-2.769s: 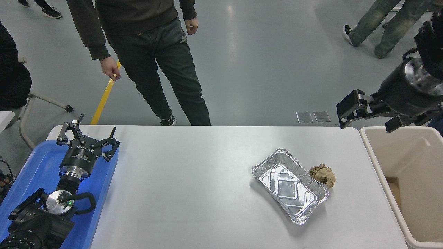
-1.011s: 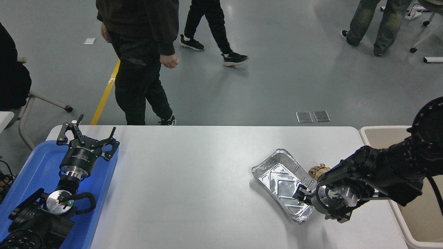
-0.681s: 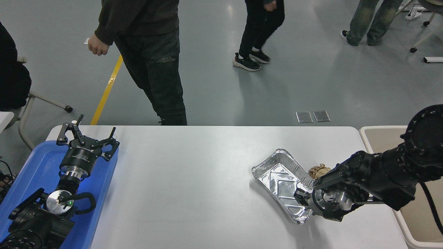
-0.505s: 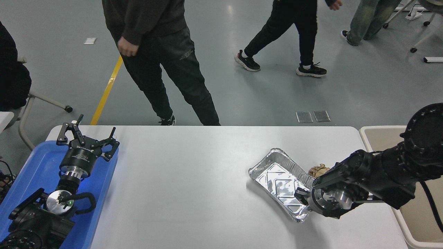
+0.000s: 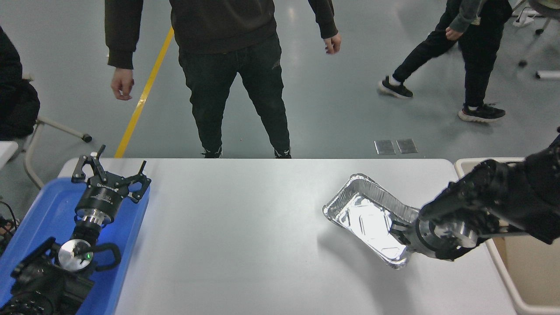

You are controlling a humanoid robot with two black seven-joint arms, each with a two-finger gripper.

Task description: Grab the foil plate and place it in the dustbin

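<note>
Two black arms are seen at the near side of the white table (image 5: 245, 245). Nearest on the left, the left gripper (image 5: 110, 171) is parked over a blue plastic tray (image 5: 43, 210) at the table's left edge, its fingers spread apart and nothing between them. Nearest on the right, the right gripper (image 5: 400, 231) is pinched on the near right rim of the foil plate (image 5: 369, 218), one black finger being seen inside the plate, over its base. The plate is held clear of the table and tilted, its far left corner raised and its open face turned toward the camera; a soft shadow is cast on the surface below and to the left of it. Shiny, crinkled aluminium walls, rounded corners and an embossed base washed out by glare are shown.

Just to the right of the gripper, past the table's right edge, the dustbin (image 5: 507, 280) is placed: a cream plastic bin with a thick rounded rim, partly covered by the right arm. Left of the gripper, a broad stretch of smooth bare tabletop is left open as far as the blue tray. Beyond the table's far edge, a person in dark clothes (image 5: 232, 65) is seen standing on a glossy grey floor, and further right another person (image 5: 463, 57) is caught mid-stride.
</note>
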